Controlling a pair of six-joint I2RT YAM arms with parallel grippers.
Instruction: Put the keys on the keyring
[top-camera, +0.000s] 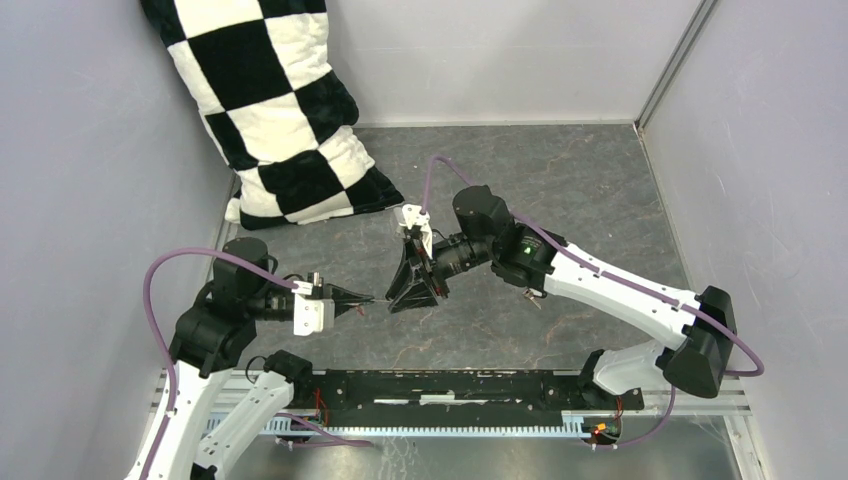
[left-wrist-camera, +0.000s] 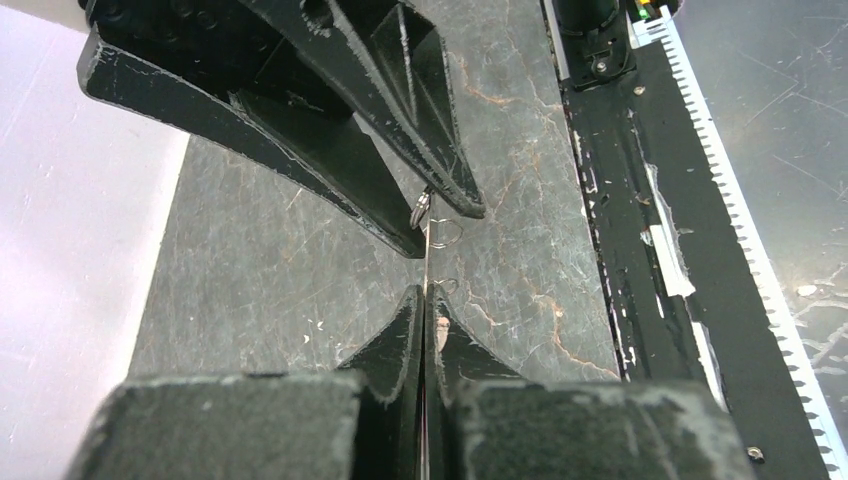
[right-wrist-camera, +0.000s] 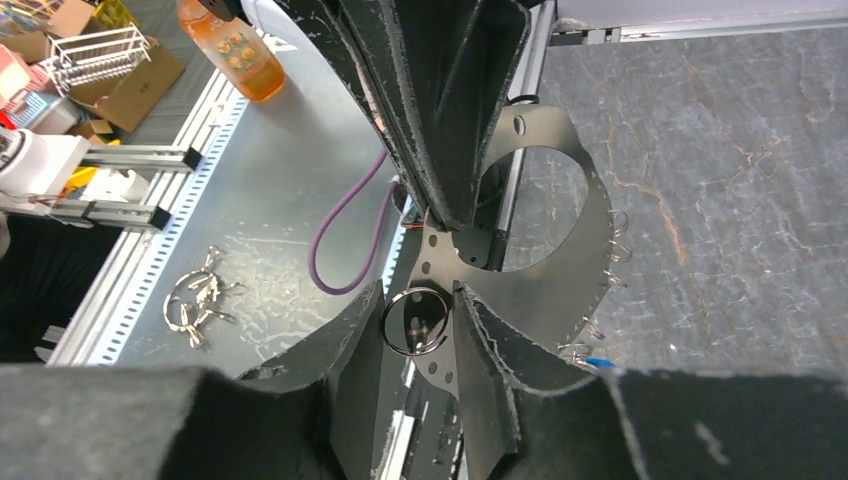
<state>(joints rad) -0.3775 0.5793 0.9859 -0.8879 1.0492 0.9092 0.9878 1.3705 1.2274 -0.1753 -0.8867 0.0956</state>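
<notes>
My left gripper (top-camera: 358, 298) is shut on the keyring (right-wrist-camera: 592, 200), a flat thin grey metal hoop with a big round hole. From the left wrist that hoop is only an edge-on line (left-wrist-camera: 426, 262) leaving the pinched fingertips (left-wrist-camera: 412, 310). My right gripper (right-wrist-camera: 418, 322) faces it, and its fingers (right-wrist-camera: 355, 330) press in on a small split ring (right-wrist-camera: 415, 320) lying in front of the hoop's rim. Tiny wire loops (right-wrist-camera: 619, 238) hang along the hoop's toothed outer edge, and a blue key tip (right-wrist-camera: 598, 362) peeks out beside my right finger. A red key shows by my left fingertips.
A black-and-white checkered pillow (top-camera: 280, 110) leans in the back left corner. A black rail (top-camera: 450, 385) runs along the near edge between the arm bases. Grey walls close in both sides. Off the table lie loose metal rings (right-wrist-camera: 195, 300), a purple cable (right-wrist-camera: 345, 240) and an orange bottle (right-wrist-camera: 235, 50).
</notes>
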